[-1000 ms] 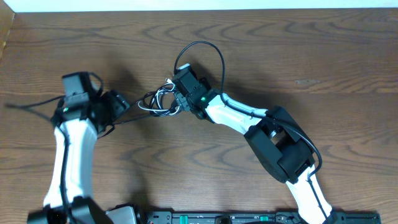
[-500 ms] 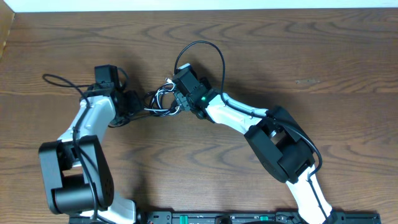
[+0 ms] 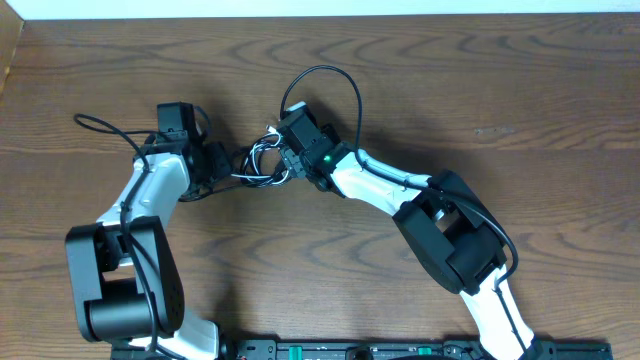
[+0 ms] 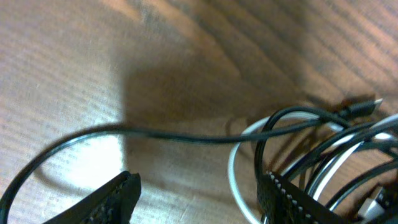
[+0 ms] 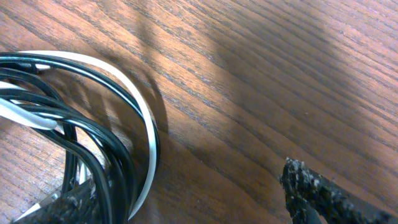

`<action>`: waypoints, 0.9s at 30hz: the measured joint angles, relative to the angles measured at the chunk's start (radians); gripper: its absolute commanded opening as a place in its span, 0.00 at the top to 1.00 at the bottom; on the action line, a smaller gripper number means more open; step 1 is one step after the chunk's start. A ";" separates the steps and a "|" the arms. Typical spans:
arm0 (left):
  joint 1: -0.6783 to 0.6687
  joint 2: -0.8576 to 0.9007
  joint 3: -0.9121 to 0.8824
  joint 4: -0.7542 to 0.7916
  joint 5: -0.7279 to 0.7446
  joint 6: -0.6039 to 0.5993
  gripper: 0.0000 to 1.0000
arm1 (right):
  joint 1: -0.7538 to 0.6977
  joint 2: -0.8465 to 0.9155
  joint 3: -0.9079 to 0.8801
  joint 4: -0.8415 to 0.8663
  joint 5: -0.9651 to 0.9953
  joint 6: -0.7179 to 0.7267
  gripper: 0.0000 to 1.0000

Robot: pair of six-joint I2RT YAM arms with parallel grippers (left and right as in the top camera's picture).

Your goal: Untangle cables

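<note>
- Left gripper (image 4: 198, 186): released, jaws apart. The loop of the white cable (image 4: 235, 171) lies between its fingers, and a black cable (image 4: 155, 134) runs across just ahead of them.
- Right gripper (image 5: 186, 183): released, jaws wide. The cable bundle (image 5: 118, 124) sits by one finger, possibly touching it.
- The bundle rests on the wooden table (image 3: 450, 90), between both grippers.

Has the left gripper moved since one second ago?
Yes. Seen from overhead, the left gripper has moved toward the cables, which lie where they were.
</note>
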 measured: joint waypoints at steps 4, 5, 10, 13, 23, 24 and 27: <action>-0.016 0.039 0.000 0.018 0.000 0.000 0.35 | 0.000 0.000 0.000 0.000 0.000 0.000 0.21; -0.019 0.051 -0.001 0.021 0.001 0.000 0.35 | 0.000 0.000 0.000 -0.001 0.000 0.000 0.21; -0.023 0.065 0.000 0.031 -0.003 0.000 0.36 | 0.000 0.000 0.000 -0.002 0.001 0.000 0.21; -0.023 0.065 0.000 0.030 -0.009 0.000 0.36 | 0.000 0.000 0.000 -0.002 0.002 0.000 0.21; -0.029 0.069 0.001 -0.037 -0.172 -0.001 0.37 | 0.000 0.000 0.000 -0.002 0.002 0.000 0.21; -0.033 0.069 0.002 -0.042 -0.188 -0.001 0.36 | 0.000 0.000 0.000 -0.002 0.002 0.000 0.21; -0.040 0.069 0.005 -0.055 -0.242 -0.010 0.35 | 0.000 0.000 0.000 -0.002 0.002 0.000 0.21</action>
